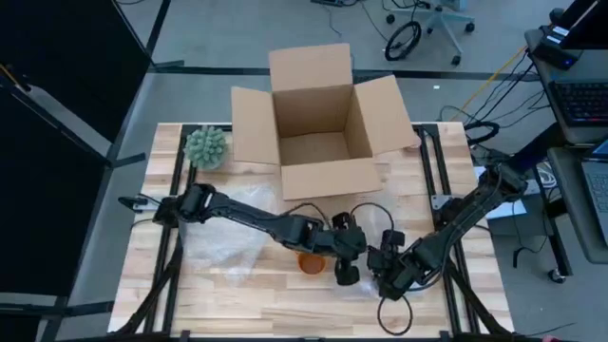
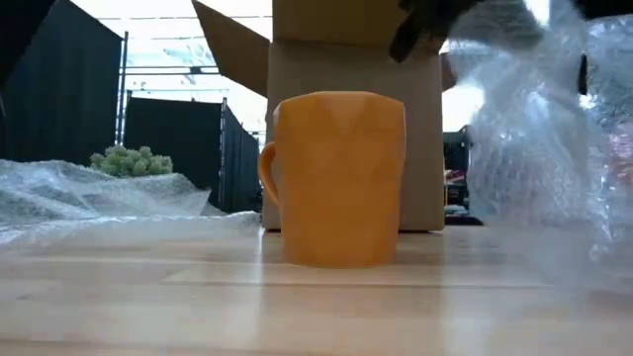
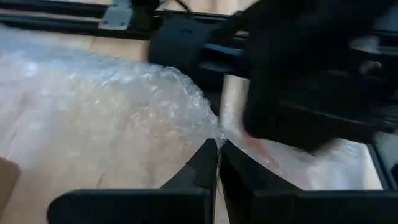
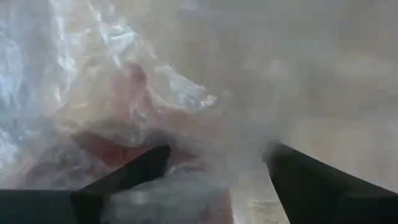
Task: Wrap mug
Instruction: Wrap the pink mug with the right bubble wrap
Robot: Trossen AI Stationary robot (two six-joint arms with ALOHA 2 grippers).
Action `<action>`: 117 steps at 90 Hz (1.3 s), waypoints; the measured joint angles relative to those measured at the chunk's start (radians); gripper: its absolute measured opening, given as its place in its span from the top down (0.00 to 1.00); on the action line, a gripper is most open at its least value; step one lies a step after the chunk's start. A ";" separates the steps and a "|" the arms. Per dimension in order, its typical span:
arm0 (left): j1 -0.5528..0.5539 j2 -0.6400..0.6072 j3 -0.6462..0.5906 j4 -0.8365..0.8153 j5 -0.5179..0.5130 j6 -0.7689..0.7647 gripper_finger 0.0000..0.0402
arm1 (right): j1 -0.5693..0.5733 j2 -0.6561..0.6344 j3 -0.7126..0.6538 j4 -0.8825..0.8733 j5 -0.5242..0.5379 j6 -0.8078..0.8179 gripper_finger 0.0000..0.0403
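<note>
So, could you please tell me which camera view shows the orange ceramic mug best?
The low view: the orange ceramic mug stands upright, handle visible. The high view shows most of the mug's top beside the left gripper. The wrist views show bubble wrap.

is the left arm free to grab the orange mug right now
Probably not: the left gripper is shut on bubble wrap, so it would have to release that first. The orange mug stands uncovered beside it.

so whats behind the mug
In the low view, an open cardboard box stands behind the orange mug. The mug hides the box's lower middle; bubble wrap hangs beside.
</note>
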 joint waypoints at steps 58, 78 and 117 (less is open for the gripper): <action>-0.016 0.104 -0.001 0.199 0.149 -0.007 1.00 | 0.005 0.000 -0.001 0.003 0.004 0.006 0.40; -0.016 0.144 -0.001 0.252 0.200 -0.008 1.00 | 0.025 0.000 0.020 -0.002 0.031 -0.005 0.40; -0.006 0.187 0.002 0.289 0.225 -0.007 1.00 | 0.026 -0.001 0.062 -0.073 -0.040 0.001 0.40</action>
